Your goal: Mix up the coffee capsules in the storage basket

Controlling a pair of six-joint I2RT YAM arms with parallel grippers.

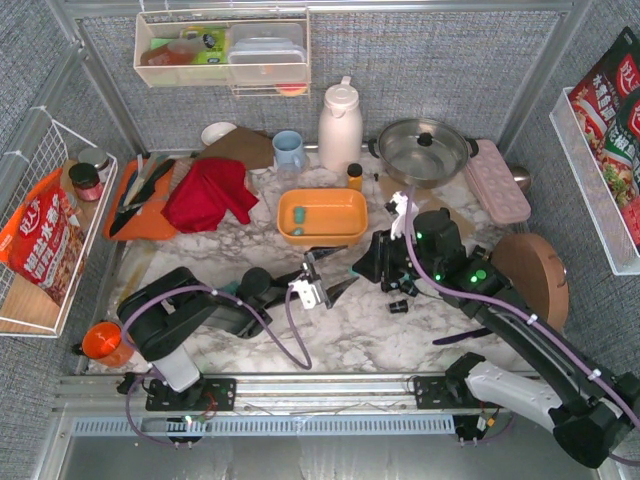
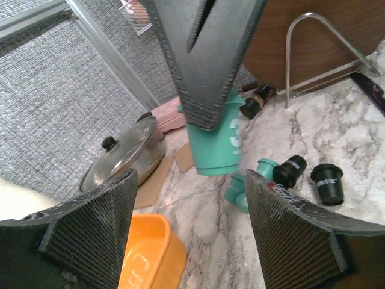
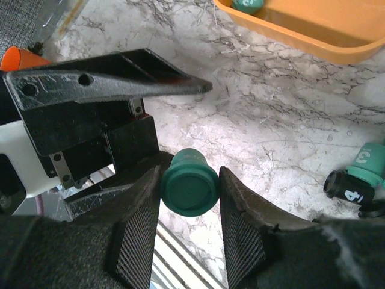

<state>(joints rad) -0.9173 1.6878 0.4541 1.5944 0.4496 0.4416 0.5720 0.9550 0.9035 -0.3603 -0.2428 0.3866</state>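
A coffee capsule (image 3: 189, 191), teal, is clamped between the fingers of the right gripper (image 3: 189, 177) and held above the worktop (image 3: 271, 120). The left gripper (image 2: 191, 179) is seen with its jaws wide apart, one to either side of that capsule and clear of it. Loose capsules (image 2: 328, 182), teal and black, are scattered on the marble just beside. The orange storage basket (image 1: 322, 239) is set further back, and two teal capsules (image 1: 298, 213) are lying in it.
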